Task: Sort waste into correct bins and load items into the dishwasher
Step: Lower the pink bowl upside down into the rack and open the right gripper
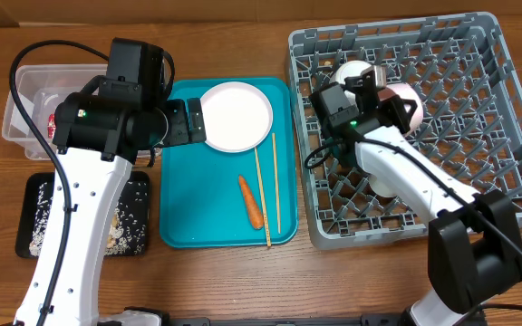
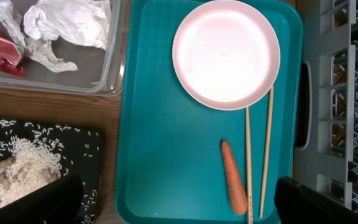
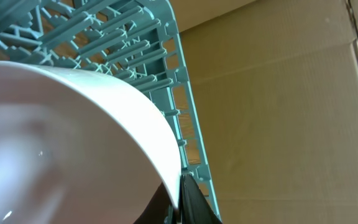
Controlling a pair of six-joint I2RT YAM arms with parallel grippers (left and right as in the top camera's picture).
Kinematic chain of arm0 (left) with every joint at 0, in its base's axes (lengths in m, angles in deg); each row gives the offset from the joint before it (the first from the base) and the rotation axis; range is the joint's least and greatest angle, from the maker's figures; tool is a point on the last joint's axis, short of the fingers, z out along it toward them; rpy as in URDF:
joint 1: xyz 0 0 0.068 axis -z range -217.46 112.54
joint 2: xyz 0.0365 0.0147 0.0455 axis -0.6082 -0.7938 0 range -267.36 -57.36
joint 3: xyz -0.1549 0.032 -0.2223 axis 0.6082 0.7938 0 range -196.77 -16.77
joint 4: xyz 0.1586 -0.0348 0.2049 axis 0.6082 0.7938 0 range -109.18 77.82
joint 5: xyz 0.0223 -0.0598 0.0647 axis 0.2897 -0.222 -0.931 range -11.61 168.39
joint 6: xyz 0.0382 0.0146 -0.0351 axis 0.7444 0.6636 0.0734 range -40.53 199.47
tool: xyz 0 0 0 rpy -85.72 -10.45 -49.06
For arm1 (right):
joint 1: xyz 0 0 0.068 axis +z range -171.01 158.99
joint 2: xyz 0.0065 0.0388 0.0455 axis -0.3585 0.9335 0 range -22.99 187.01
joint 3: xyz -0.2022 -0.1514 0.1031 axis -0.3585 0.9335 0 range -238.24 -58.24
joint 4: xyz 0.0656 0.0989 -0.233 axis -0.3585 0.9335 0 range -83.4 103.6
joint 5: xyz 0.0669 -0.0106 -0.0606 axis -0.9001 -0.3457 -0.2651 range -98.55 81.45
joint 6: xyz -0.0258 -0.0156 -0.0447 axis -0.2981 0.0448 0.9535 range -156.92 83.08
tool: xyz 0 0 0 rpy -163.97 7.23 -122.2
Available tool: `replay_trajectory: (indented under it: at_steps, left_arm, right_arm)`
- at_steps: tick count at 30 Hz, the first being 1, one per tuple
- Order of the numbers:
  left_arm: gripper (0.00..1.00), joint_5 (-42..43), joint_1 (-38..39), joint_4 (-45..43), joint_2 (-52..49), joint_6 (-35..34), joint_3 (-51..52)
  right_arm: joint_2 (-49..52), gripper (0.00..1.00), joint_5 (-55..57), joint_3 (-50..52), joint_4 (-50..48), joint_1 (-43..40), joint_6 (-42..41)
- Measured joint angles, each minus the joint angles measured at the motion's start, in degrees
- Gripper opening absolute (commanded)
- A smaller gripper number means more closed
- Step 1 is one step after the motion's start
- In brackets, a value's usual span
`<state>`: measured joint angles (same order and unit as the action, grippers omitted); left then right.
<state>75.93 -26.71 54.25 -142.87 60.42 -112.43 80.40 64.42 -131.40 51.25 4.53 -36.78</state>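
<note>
The right jaws, clamped on the rim of the bowl (image 3: 73, 137) in the far-left part of the rack (image 1: 488, 136), should seat it steadily between pegs before letting go; the left jaws hang spread, left of the rack.

Finishes around your teal tray (image 1: 188, 208)
You had it in smooth plastic, bearing a glossy plate (image 1: 236, 116) and wooden chopsticks (image 2: 266, 155); right of it, a grey plastic rack (image 1: 501, 136) with a glossy bowl (image 3: 73, 137); left, a clear plastic tub (image 1: 16, 91) holding paper tissue (image 2: 73, 22) and shiny wrapper (image 2: 2, 50).
</note>
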Motion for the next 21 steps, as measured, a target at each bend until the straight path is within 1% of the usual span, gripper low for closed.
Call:
replay_trajectory:
  at_steps: [4, 6, 11, 13, 17, 21]
  left_arm:
    - [1.00, 0.0, 0.0, 0.3, 0.0, 0.0, 0.0]
    - [1.00, 0.0, 0.0, 0.3, 0.0, 0.0, 0.0]
    - [1.00, 0.0, 0.0, 0.3, 0.0, 0.0, 0.0]
    - [1.00, 0.0, 0.0, 0.3, 0.0, 0.0, 0.0]
    - [1.00, 0.0, 0.0, 0.3, 0.0, 0.0, 0.0]
    - [1.00, 0.0, 0.0, 0.3, 0.0, 0.0, 0.0]
  right_arm:
    - [0.0, 0.12, -0.1, 0.0, 1.6, 1.0, 0.1]
    - [0.0, 0.18, -0.6, 0.0, 3.1, 2.2, 0.2]
    - [0.0, 0.50, -5.5, 0.0, 7.3, 7.1, 0.3]
    - [0.0, 0.56, -8.4, 0.1, 9.0, 9.2, 0.5]
    - [0.0, 0.63, -13.2, 0.1, 10.3, 12.7, 0.4]
    - [0.0, 0.65, -19.3, -0.2, 12.0, 14.3, 0.2]
